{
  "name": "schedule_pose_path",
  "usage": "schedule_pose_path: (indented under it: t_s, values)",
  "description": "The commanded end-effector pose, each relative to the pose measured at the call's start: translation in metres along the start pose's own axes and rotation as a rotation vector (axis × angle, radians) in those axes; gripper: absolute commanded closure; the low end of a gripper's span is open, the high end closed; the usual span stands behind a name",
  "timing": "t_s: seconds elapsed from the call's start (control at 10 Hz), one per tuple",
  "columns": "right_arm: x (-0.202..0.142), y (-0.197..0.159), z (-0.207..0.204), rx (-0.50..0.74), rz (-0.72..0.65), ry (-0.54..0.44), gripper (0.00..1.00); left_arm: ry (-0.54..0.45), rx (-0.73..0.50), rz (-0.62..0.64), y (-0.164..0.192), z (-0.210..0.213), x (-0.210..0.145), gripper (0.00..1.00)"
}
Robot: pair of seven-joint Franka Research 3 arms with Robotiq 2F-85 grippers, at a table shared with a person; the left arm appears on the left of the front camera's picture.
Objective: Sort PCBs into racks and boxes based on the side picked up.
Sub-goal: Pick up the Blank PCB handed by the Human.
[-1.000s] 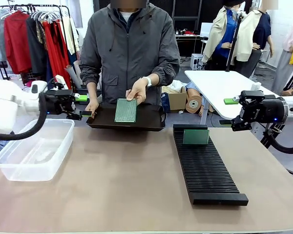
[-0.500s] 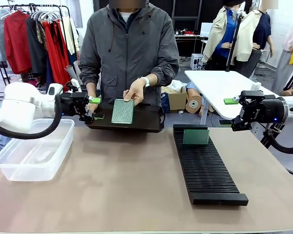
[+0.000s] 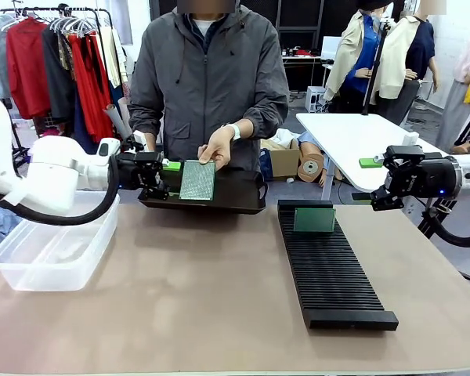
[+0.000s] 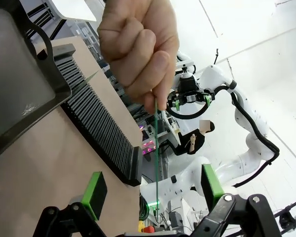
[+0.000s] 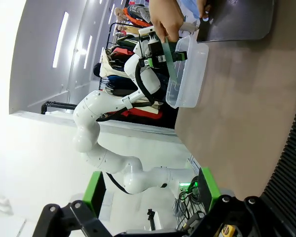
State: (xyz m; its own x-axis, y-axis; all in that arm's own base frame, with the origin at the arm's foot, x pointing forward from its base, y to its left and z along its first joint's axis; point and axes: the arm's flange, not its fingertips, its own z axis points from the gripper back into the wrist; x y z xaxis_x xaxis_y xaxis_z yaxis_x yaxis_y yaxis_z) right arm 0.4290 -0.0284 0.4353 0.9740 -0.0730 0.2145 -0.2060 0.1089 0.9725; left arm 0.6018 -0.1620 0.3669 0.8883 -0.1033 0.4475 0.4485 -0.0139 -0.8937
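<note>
One PCB (image 3: 314, 220) stands in the rack's (image 3: 337, 290) far slot, near right; box (image 3: 55, 251) near left. Farther, person's hand (image 3: 217, 146) holds 2nd PCB (image 3: 197, 180) upright over tray (image 3: 239, 197). Left gripper (image 3: 168, 178) gapes wide astride its edge, no contact. Thin, stiff, light: pinch faces nr edge. Right gripper (image 3: 366, 180) agape, empty.

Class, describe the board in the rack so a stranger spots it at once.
Find the long black rack on the table's right. At its far end stands a green PCB, upright in a slot; the other board is in a person's hand.
</note>
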Motion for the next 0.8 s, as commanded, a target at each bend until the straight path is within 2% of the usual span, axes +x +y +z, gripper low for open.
schedule_pose_path:
  t_s: [0.0, 0.4, 0.7]
  values:
    - [0.000, 0.002, 0.000, 0.007, 0.003, 0.001, 0.00, -0.021, -0.008, -0.005, 0.007, -0.005, 0.011, 0.00]
    - [0.000, 0.002, 0.000, 0.007, 0.003, 0.001, 0.00, -0.011, -0.053, 0.013, 0.013, -0.025, 0.014, 0.00]
    - [0.000, 0.002, 0.000, 0.007, 0.003, 0.001, 0.00, -0.054, -0.036, 0.020, 0.018, -0.033, 0.012, 0.00]
